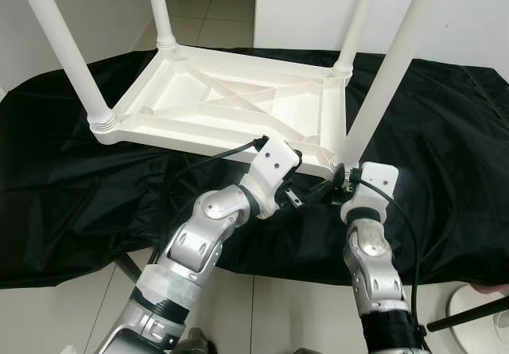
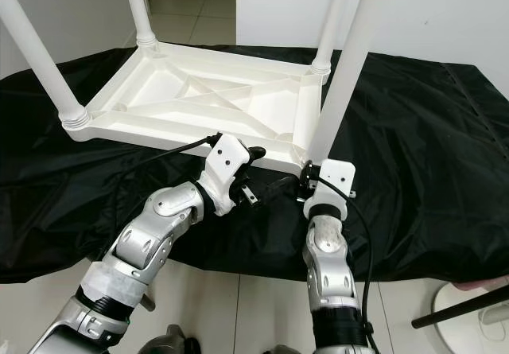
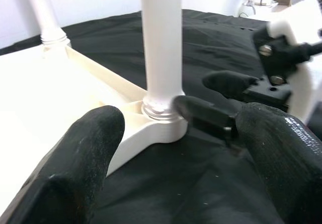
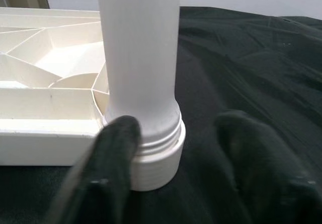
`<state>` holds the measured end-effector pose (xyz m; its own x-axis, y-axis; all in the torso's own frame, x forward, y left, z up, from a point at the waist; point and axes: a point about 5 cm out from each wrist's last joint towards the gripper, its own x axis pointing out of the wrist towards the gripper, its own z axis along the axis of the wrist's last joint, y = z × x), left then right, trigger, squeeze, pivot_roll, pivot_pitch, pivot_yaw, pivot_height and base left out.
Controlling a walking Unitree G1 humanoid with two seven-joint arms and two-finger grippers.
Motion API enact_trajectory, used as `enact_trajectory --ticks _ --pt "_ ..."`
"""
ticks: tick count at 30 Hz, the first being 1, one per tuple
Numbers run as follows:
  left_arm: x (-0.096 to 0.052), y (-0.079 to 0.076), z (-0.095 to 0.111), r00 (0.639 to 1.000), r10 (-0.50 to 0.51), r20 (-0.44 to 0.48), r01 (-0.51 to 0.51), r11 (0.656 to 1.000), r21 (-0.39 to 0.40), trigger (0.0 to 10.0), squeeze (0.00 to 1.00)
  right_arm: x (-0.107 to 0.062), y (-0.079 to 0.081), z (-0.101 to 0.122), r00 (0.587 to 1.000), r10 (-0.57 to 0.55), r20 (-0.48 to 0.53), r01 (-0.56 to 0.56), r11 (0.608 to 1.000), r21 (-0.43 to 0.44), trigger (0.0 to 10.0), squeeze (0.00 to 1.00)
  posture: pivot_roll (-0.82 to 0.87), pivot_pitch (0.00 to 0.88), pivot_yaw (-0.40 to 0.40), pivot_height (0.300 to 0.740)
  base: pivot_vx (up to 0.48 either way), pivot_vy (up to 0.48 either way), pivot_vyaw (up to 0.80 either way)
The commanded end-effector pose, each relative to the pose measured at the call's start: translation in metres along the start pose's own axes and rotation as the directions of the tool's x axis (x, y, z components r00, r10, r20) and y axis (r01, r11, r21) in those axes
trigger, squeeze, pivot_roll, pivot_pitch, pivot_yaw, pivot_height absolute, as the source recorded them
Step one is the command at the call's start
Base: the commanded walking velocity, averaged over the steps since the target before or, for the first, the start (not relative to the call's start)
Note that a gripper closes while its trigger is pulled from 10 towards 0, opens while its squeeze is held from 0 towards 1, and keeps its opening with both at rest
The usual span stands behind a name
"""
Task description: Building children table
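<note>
Black cloth [image 1: 445, 131] (tiled floor [image 1: 215, 20]).

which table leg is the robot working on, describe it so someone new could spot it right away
On the black cloth lies an upside-down white plastic table with four white legs pointing up. The one meant is the near right corner leg, closest to the robot. Unlike the other three, it has both the left claw and the right claw at its threaded base.
</note>
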<state>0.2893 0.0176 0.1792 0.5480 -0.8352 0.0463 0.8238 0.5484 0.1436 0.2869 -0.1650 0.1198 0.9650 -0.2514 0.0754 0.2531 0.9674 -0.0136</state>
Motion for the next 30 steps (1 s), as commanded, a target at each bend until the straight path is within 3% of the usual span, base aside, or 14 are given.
enact_trajectory --ticks 1,3,4,11,12,13,15,16,20,21,22,23,24,30 --pt "0.000 0.005 -0.002 0.998 0.059 -0.008 -0.059 0.998 0.008 10.0 0.00 -0.003 0.006 -0.001 1.000 0.026 -0.008 -0.026 1.000 0.000 0.0 0.00 0.00 0.000 -0.003 0.740 0.000 0.000 0.00" --pt "-0.001 0.005 -0.002 0.998 0.060 -0.008 -0.060 0.998 0.009 10.0 0.00 -0.005 0.008 -0.002 0.999 0.036 -0.012 -0.036 0.999 0.001 0.0 0.00 0.01 0.000 -0.007 0.740 0.000 0.000 0.00" --pt "0.000 0.005 -0.002 0.998 0.060 -0.008 -0.060 0.998 0.010 10.0 0.00 -0.005 0.010 -0.002 0.998 0.055 -0.019 -0.055 0.998 0.005 10.0 0.00 0.01 0.000 -0.009 0.740 0.000 0.000 0.00" --pt "0.001 0.006 -0.002 0.998 0.066 -0.001 -0.066 0.998 0.016 10.0 0.00 -0.004 0.016 -0.003 0.992 0.120 -0.031 -0.120 0.993 0.000 10.0 0.00 0.01 0.000 -0.016 0.740 0.000 0.000 0.00" --pt "0.001 0.007 -0.001 0.998 0.070 0.001 -0.070 0.997 0.017 10.0 0.00 -0.004 0.018 -0.003 0.989 0.144 -0.034 -0.143 0.990 0.005 8.7 0.00 0.02 0.000 -0.022 0.740 0.000 0.000 0.00" --pt "0.001 0.007 -0.001 0.997 0.074 0.004 -0.074 0.997 0.020 10.0 0.00 -0.004 0.020 -0.003 0.986 0.162 -0.034 -0.162 0.987 0.007 5.4 0.00 0.02 0.000 -0.022 0.740 0.000 0.000 0.00" --pt "0.001 0.008 -0.001 0.997 0.079 0.006 -0.079 0.997 0.021 10.0 0.00 -0.004 0.023 -0.003 0.982 0.186 -0.036 -0.186 0.982 0.023 4.5 0.00 0.02 0.000 -0.022 0.740 0.000 0.000 0.00" --pt "0.001 0.010 0.000 0.996 0.087 0.008 -0.087 0.996 0.023 10.0 0.00 -0.004 0.026 -0.002 0.976 0.215 -0.034 -0.213 0.976 0.036 2.7 0.00 0.02 0.000 -0.022 0.740 0.000 0.000 0.00" --pt "0.001 0.011 0.000 0.996 0.094 0.008 -0.094 0.995 0.024 10.0 0.00 -0.004 0.029 -0.002 0.971 0.236 -0.033 -0.235 0.971 0.049 1.9 0.00 0.02 0.000 -0.022 0.740 0.000 0.000 0.00" --pt "0.000 0.012 0.000 0.995 0.103 0.007 -0.103 0.994 0.023 10.0 0.00 -0.004 0.031 -0.001 0.965 0.261 -0.028 -0.259 0.964 0.062 0.0 0.00 0.03 0.000 -0.031 0.740 0.000 0.000 0.00" --pt "0.000 0.012 0.000 0.995 0.103 0.007 -0.103 0.994 0.023 10.0 0.00 -0.004 0.031 -0.001 0.965 0.261 -0.028 -0.259 0.964 0.062 0.0 0.00 0.03 0.000 -0.031 0.740 0.000 0.000 0.00" --pt "-0.001 0.013 -0.001 0.994 0.113 0.007 -0.113 0.993 0.024 10.0 0.00 -0.003 0.032 -0.001 0.959 0.284 -0.022 -0.282 0.958 0.058 1.6 0.00 0.03 0.000 -0.030 0.740 0.000 0.000 0.00" --pt "-0.001 0.013 -0.001 0.993 0.119 0.007 -0.119 0.993 0.025 10.0 0.00 -0.002 0.034 -0.001 0.951 0.308 -0.022 -0.306 0.950 0.065 8.8 0.00 0.03 0.000 -0.030 0.740 0.000 0.000 0.00" --pt "-0.001 0.014 -0.001 0.991 0.131 0.007 -0.132 0.991 0.026 10.0 0.00 0.006 0.027 -0.002 0.949 0.315 -0.030 -0.313 0.949 0.046 10.0 0.00 0.03 0.000 -0.023 0.740 0.000 0.000 0.00"
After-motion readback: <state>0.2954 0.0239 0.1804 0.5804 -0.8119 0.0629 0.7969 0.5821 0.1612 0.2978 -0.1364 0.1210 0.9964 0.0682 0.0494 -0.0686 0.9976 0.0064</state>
